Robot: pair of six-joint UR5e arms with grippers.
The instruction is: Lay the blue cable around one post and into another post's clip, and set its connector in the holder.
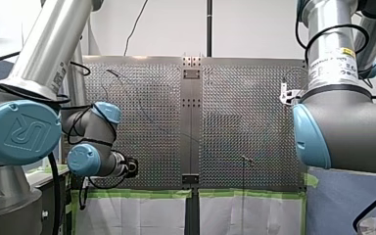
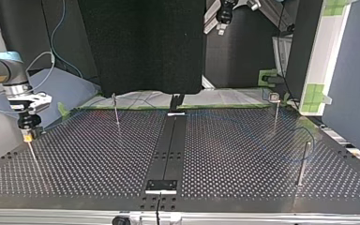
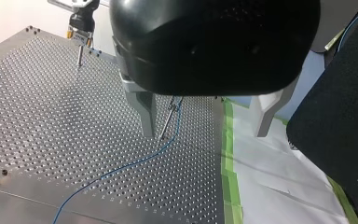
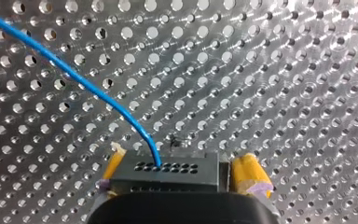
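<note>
The right tool [image 4: 182, 157] grips the black connector [image 4: 177, 171], its blue cable [image 4: 74, 77] trailing out across the counter [image 4: 270, 70]. The left tool [image 3: 205, 133] hangs spread wide well away from a thin post [image 3: 167, 120], the cable passing just beside that post.

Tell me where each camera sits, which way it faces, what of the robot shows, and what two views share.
Front view: behind and above the arms, looking over the table; my left arm and my right arm show.
Top view: across the table, high up, facing the arms; my right pincer shows.
Left wrist view: on that wrist, over the blue cable; my left pincer, open.
Right wrist view: facing the table; my right pincer grips the connector.
Shared: both wrist views show the blue cable.
</note>
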